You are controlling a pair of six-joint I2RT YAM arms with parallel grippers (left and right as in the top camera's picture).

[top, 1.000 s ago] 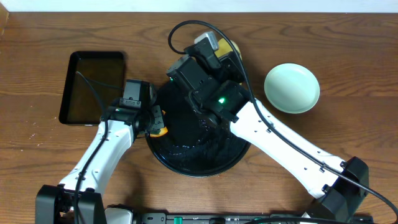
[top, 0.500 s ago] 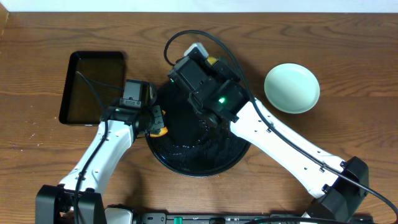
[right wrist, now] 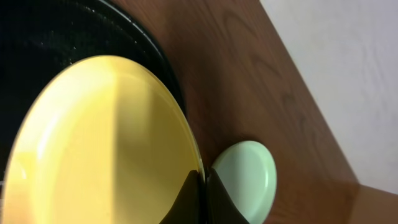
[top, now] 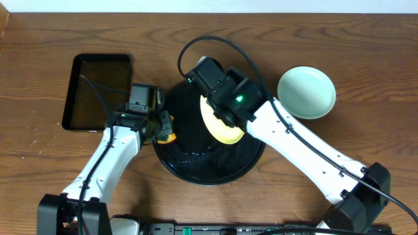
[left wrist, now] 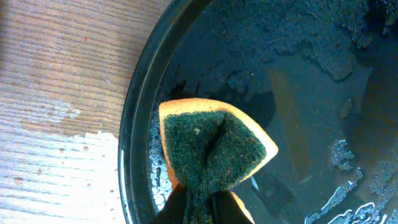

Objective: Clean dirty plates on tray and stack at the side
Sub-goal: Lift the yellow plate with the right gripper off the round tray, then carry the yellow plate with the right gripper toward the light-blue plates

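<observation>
Right gripper (right wrist: 200, 186), above the tray (top: 196, 166), is pinched shut on the yellow plate's (right wrist: 99, 143) rim and should hold it firm, face tilted toward the sponge (left wrist: 211, 146) clamped in the left gripper (left wrist: 200, 204) to its left, so scrubbing cannot twist it free.

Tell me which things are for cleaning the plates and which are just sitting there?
For the job:
yellow plate
mint plate
round black tray
sponge

Just lying about:
rectangular black tray
</observation>
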